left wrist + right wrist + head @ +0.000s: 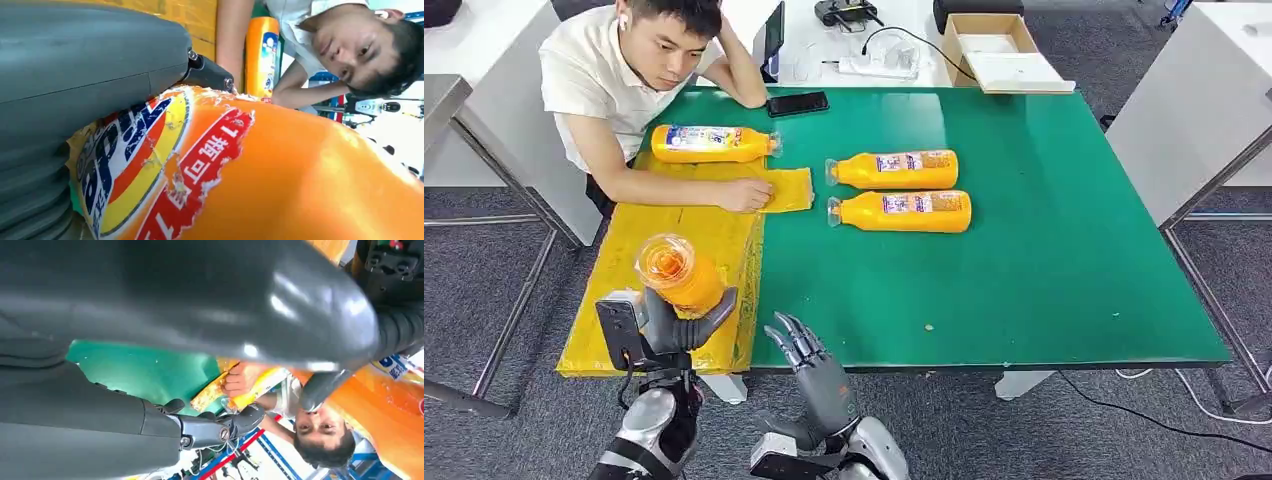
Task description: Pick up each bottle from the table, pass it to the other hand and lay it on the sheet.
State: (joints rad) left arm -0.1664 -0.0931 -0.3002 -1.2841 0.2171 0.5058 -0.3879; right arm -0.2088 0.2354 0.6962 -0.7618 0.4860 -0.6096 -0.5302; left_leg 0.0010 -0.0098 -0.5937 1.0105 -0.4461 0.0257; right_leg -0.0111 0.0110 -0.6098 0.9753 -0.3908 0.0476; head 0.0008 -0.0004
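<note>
Gripping an orange bottle (680,272) cap-up above the near left corner of the desk (1044,260), the left robot hand (682,325) has its fingers wrapped round the bottle's body, over the near end of the yellow sheet (674,290). Right robot hand (809,365): just off the near edge, close beside the left one, fingers spread and raised, nothing held. Sheet: lies along the left edge of the green desk, near corner to mid-edge. Bottles on bare green surface, middle of the desk: two, lying on their sides, parallel, caps toward the sheet; nearer one (902,211), farther one (894,169). Bottle on the far end of the sheet (712,143): lying on its side. Person (639,70): seated at the far left corner, one hand (744,194) resting on the sheet. Phone (797,103): far edge, dark, flat.
</note>
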